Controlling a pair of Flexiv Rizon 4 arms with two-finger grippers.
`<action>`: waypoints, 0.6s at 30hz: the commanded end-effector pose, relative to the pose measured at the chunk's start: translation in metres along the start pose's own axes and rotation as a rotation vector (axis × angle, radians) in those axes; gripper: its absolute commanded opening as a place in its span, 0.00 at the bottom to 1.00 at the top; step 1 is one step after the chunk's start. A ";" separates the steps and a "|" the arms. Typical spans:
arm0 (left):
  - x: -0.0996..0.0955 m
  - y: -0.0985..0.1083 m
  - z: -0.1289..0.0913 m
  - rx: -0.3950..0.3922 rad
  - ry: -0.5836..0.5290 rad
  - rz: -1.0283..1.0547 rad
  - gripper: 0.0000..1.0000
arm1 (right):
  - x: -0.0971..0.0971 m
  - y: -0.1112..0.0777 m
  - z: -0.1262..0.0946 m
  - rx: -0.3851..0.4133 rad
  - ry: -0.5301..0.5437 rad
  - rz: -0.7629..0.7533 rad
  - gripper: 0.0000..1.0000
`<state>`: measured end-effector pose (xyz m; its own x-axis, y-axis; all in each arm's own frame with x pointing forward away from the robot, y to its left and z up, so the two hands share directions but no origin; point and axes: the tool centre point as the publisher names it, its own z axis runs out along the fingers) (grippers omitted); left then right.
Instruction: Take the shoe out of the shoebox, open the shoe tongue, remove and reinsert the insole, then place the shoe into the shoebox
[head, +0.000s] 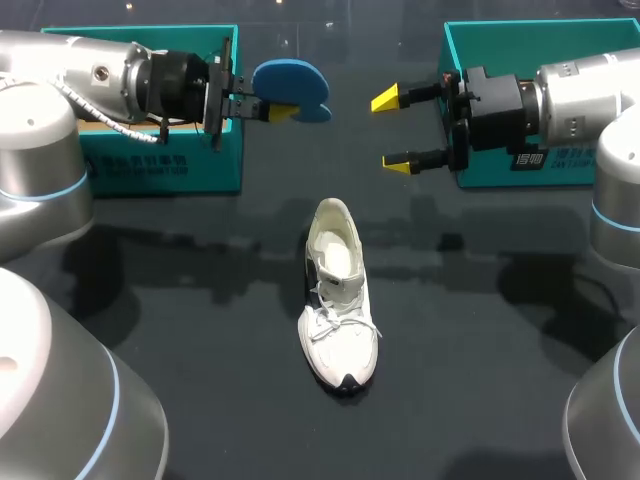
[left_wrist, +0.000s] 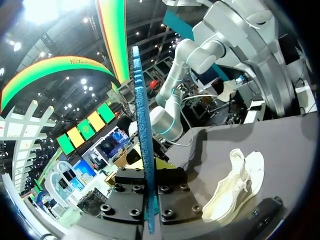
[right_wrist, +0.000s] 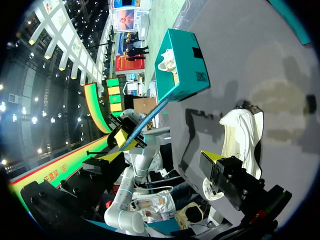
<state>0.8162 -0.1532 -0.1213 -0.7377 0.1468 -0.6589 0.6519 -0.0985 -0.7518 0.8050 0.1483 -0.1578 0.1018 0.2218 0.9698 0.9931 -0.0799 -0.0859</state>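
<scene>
A white shoe (head: 338, 300) lies on the dark table's middle, toe toward the front edge, its tongue pulled up and its inside bare. My left gripper (head: 279, 111) hangs above the table in front of the left teal shoebox (head: 160, 150), shut on a blue insole (head: 292, 88) held on edge. In the left wrist view the insole (left_wrist: 144, 115) rises straight up between the fingers, with the shoe (left_wrist: 235, 185) lying off to one side. My right gripper (head: 392, 130) hovers open and empty facing the left one, in front of the right teal shoebox (head: 520, 45). The right wrist view has the shoe (right_wrist: 242, 135) off to the right side.
Two open teal boxes stand at the back corners, the left one (right_wrist: 180, 70) also visible from the right wrist. Both arms cast shadows on the dark tabletop (head: 200, 330) around the shoe.
</scene>
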 end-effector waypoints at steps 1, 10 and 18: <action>0.005 0.003 0.002 -0.009 0.025 0.097 0.00 | 0.000 0.000 0.002 -0.001 -0.001 0.001 1.00; 0.025 0.006 0.007 -0.185 0.002 0.439 0.00 | 0.000 0.000 0.002 -0.001 -0.001 0.001 1.00; 0.025 0.006 0.007 -0.185 0.002 0.439 0.00 | 0.000 0.000 0.002 -0.001 -0.001 0.001 1.00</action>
<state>0.8052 -0.1584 -0.1431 -0.3864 0.1344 -0.9125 0.9210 0.0027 -0.3896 0.8053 0.1489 -0.1586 0.1012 0.2198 0.9703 0.9931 -0.0796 -0.0856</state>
